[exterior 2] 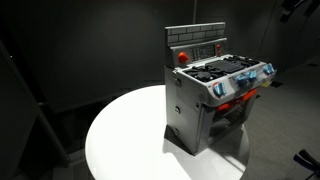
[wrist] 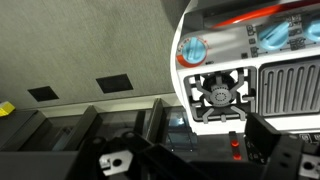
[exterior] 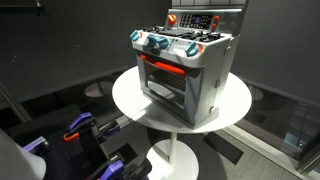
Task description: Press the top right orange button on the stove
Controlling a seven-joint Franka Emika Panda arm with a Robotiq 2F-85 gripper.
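Note:
A grey toy stove (exterior: 190, 65) stands on a round white table (exterior: 130, 100); it also shows in the other exterior view (exterior 2: 215, 95). Its back panel carries a red-orange button (exterior: 171, 19), also seen in an exterior view (exterior 2: 181, 57). In the wrist view I look down on the stove top (wrist: 220, 95), with two small orange buttons (wrist: 235, 148) on the dark back panel. My gripper (wrist: 190, 160) hangs above the back panel with its dark fingers apart, open and empty. I can make the gripper out in one exterior view, at the top right edge.
The stove has blue knobs (exterior: 160, 43) and a red oven handle (exterior: 165, 68) on its front. Dark walls surround the table. Blue, purple and red equipment (exterior: 75, 135) lies low beside the table. Floor panels (wrist: 110, 85) show beyond the table rim.

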